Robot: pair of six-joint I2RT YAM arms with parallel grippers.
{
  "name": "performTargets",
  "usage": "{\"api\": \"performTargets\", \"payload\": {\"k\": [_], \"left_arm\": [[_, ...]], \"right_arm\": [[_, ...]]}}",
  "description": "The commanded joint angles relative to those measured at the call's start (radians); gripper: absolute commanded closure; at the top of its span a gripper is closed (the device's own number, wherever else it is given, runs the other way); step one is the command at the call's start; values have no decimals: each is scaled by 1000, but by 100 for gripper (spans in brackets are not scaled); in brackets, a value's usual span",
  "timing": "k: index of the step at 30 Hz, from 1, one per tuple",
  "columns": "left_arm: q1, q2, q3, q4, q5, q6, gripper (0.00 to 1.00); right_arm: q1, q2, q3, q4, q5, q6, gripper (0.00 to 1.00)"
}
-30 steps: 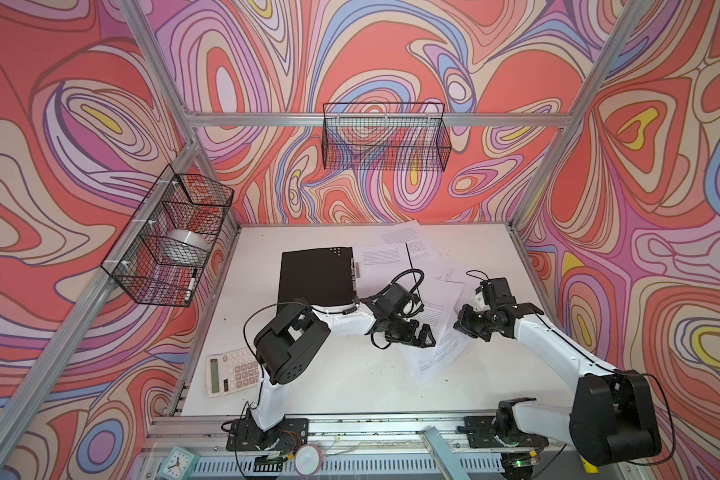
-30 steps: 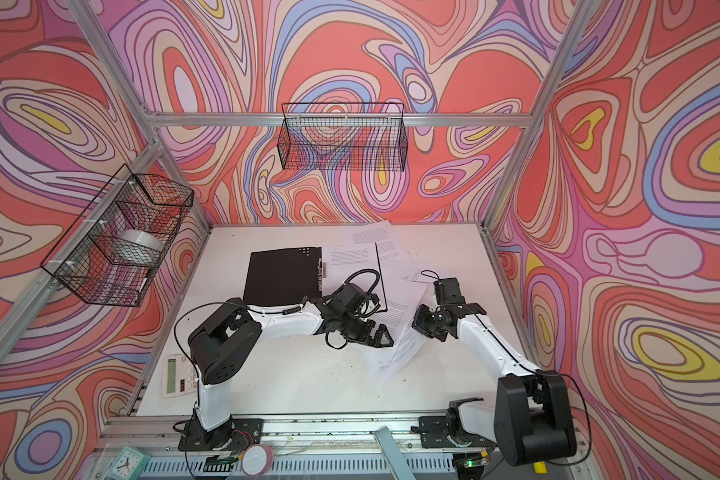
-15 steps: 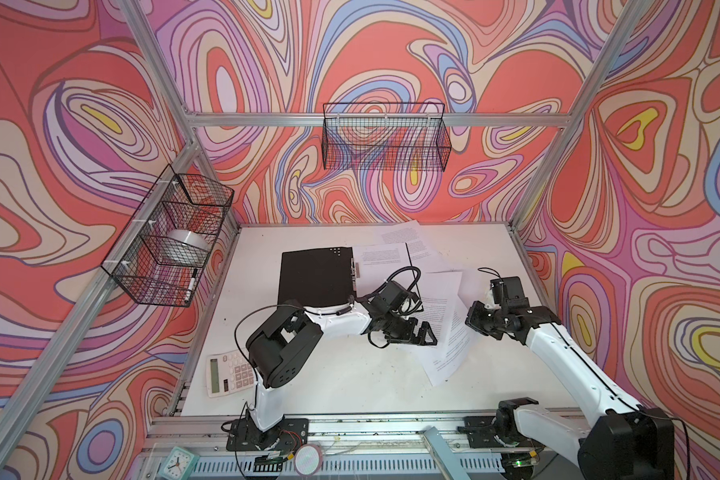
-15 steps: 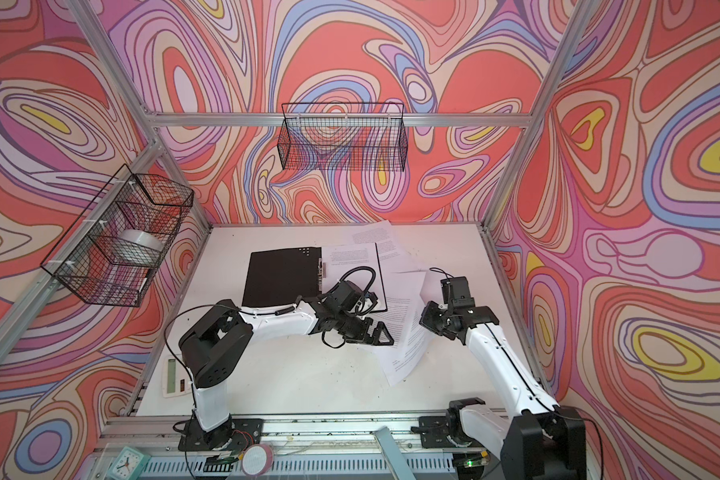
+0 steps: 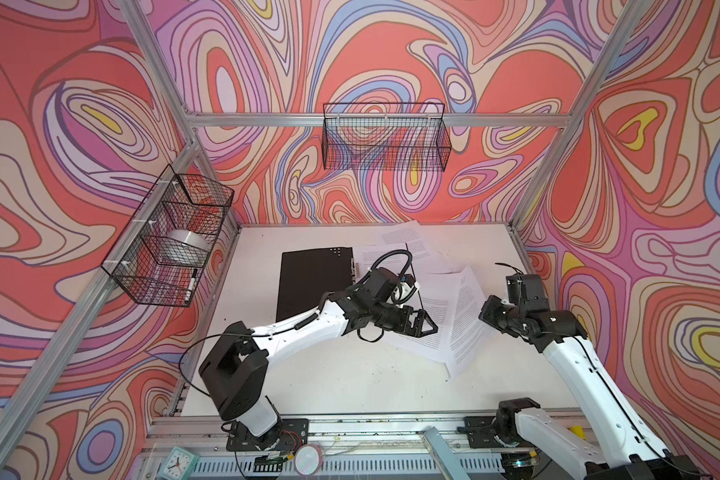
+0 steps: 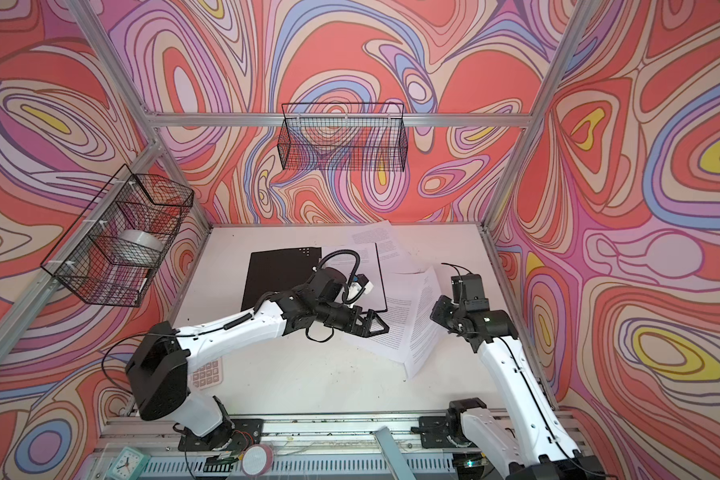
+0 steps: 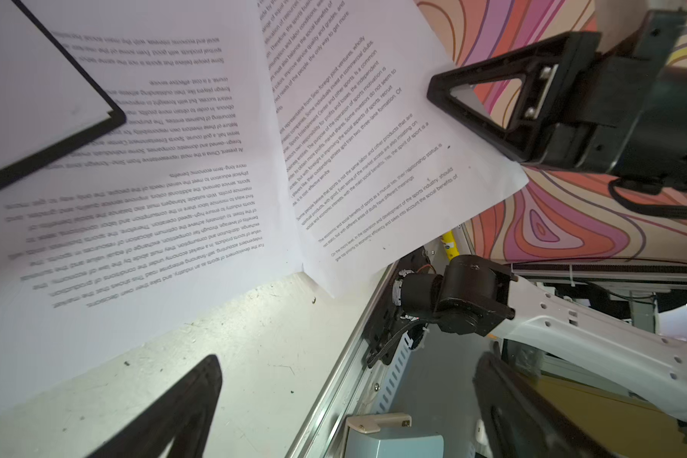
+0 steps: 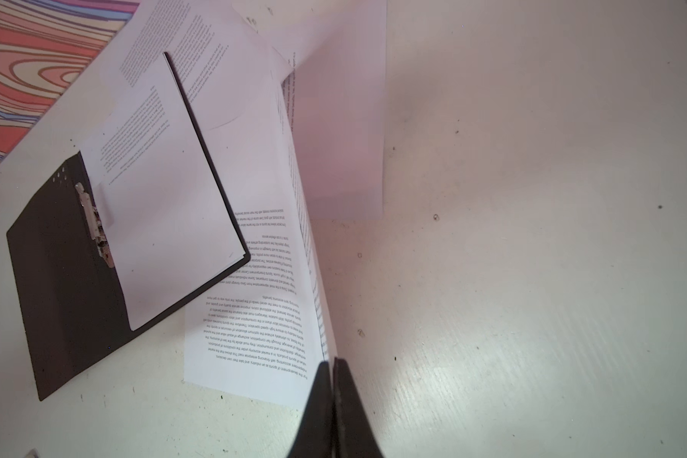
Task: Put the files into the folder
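Right wrist view gives you the clearest read. Your right end effector (image 8: 332, 380) has its fingers pressed together on the edge of one printed sheet (image 8: 342, 138). That sheet rises off the desk (image 8: 532, 277) and shows the camera only a narrow strip of its printed face. The folder (image 8: 56, 297) lies open and flat with its black inside up and its metal clip (image 8: 94, 222) along the spine. A white page (image 8: 167, 218) rests on its right leaf. More of the files (image 8: 254, 325) lie on the desk just beside that leaf, and one is tucked partly under its edge.

In both top views the folder sits left of the desk's middle, toward the back wall, with the sheets fanned out to its right. Your left end effector (image 5: 427, 326) hangs over those sheets with its jaws wide apart and nothing between them.

In the left wrist view you can read the print. The held sheet carries "On the micro level, in the operation and development of the sports industry". The flat sheet (image 7: 135, 178) below it has a paragraph starting "At present, China is the most representative".

In a top view a calculator (image 6: 206, 372) peeks out behind your left arm, well apart from the folder.
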Motion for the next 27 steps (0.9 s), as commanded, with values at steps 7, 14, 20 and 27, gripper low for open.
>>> {"api": "performTargets", "payload": {"k": [7, 14, 20, 27], "left_arm": [[42, -378, -36, -248, -351, 141, 0], [65, -596, -119, -289, -638, 227, 0], [67, -666, -222, -216, -771, 202, 0], [89, -645, -270, -96, -755, 204, 0]], "right_arm": [[-3, -22, 149, -32, 80, -11, 100], [-3, 19, 228, 3, 35, -33, 100], [-2, 77, 243, 73, -24, -23, 100], [9, 188, 293, 145, -84, -6, 100]]}}
